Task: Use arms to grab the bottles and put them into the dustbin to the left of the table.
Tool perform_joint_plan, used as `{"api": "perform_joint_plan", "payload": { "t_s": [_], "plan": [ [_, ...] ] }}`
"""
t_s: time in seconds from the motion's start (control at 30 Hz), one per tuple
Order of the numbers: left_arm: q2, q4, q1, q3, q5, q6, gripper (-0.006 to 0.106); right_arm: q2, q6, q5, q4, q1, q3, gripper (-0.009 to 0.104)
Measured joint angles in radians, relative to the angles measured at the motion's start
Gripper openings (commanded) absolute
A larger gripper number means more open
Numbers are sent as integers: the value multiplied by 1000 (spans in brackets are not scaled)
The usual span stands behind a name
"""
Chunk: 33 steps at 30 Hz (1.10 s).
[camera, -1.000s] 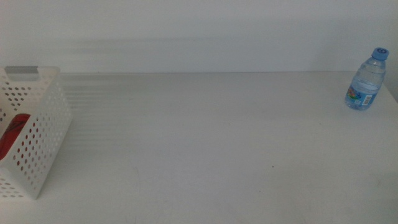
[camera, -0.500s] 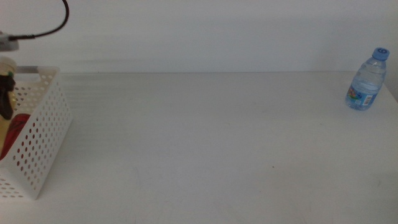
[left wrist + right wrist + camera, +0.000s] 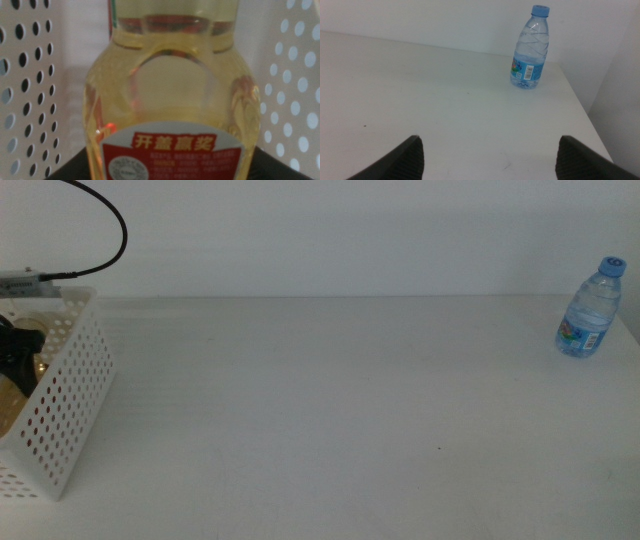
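The clear yellow-liquid plastic bottle with a red label (image 3: 172, 100) hangs inside the white perforated plastic dustbin (image 3: 62, 395), clamped in the left gripper (image 3: 12, 352), not yet released. A small clear blue-capped water bottle (image 3: 589, 307) stands upright near the white tabletop's (image 3: 330, 410) far right corner, still to collect. The right gripper (image 3: 487, 155) waits wide apart, with open tabletop between.

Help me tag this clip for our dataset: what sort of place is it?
Most likely a robot lab bench set up for a tidying test: a bare white table, a perforated white dustbin at its edge, and the left gripper lowering a yellow-liquid bottle into it.
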State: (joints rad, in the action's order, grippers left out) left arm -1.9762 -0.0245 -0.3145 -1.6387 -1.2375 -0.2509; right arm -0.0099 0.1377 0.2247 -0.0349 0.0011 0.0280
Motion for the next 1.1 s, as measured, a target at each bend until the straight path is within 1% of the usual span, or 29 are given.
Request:
{"api": "perform_joint_plan", "payload": {
  "t_s": [0.07, 0.13, 0.2, 0.33, 0.4, 0.63, 0.8, 0.93, 1.1],
  "plan": [
    [-2, -5, 0, -2, 1, -8, 48, 0, 0, 0, 0, 0, 0, 77],
    [-3, -6, 0, -2, 3, -13, 73, 0, 0, 0, 0, 0, 0, 77],
    [-4, -8, 0, -2, 3, -17, 91, 0, 0, 0, 0, 0, 0, 77],
    [-3, -40, 4, -4, 8, -17, 90, 0, 0, 0, 0, 0, 0, 77],
    [5, -42, 13, -4, 10, -10, 90, 0, 0, 0, 0, 0, 0, 77],
    [113, 25, 67, -4, 11, 110, 90, 0, 0, 0, 0, 0, 0, 77],
    [216, 32, 114, -4, 6, 149, 90, 0, 0, 0, 0, 0, 0, 77],
    [298, 25, 169, -4, -4, 151, 90, 0, 0, 0, 0, 0, 0, 77],
    [397, 25, 286, -4, -8, 109, 90, 0, 0, 0, 0, 0, 0, 77]
  ]
}}
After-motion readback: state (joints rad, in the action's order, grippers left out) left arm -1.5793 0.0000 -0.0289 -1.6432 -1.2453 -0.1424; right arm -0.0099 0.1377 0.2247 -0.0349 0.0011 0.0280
